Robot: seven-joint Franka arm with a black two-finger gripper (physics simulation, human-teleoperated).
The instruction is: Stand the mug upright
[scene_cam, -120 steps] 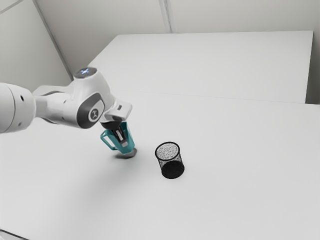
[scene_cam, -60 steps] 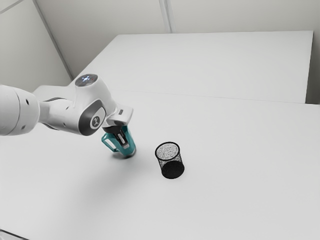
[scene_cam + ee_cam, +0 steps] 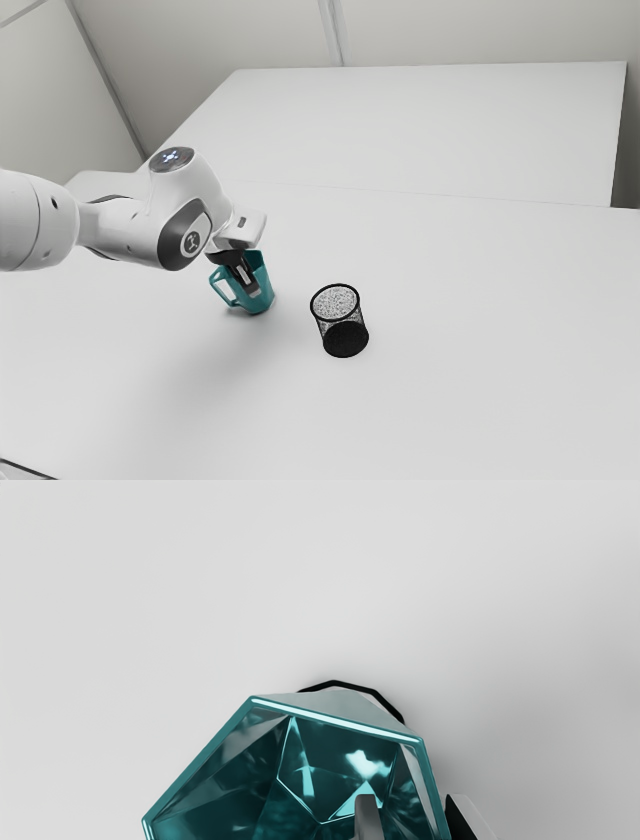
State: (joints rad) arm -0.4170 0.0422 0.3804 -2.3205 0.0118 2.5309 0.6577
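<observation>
You've got the mug (image 3: 264,288) close to upright on the table (image 3: 470,390), opening up, base down. In the exterior view its handle (image 3: 219,290) points to 9 o'clock.

Versus one second ago: mug leaned more, base kicked out toward 5 o'clock, with a dark patch under it. Half a second ago your hand was lower than that and about where it is now; lean was still there. Since then the mug straightened and its handle crept a little toward 3 o'clock, while your hand barely moved.

Your gripper (image 3: 251,289) is at the mug's mouth, arm coming in from 10 o'clock. It's spread: the wrist view has one finger (image 3: 368,817) inside the mug, the other (image 3: 462,815) just outside the wall, with a visible gap from the inner one to the rim (image 3: 340,721) on that side. No pinch on the wall.

Mesh cup (image 3: 345,340) is at 4 o'clock from the mug in the exterior view, apart from it, same spot as in both earlier frames.
</observation>
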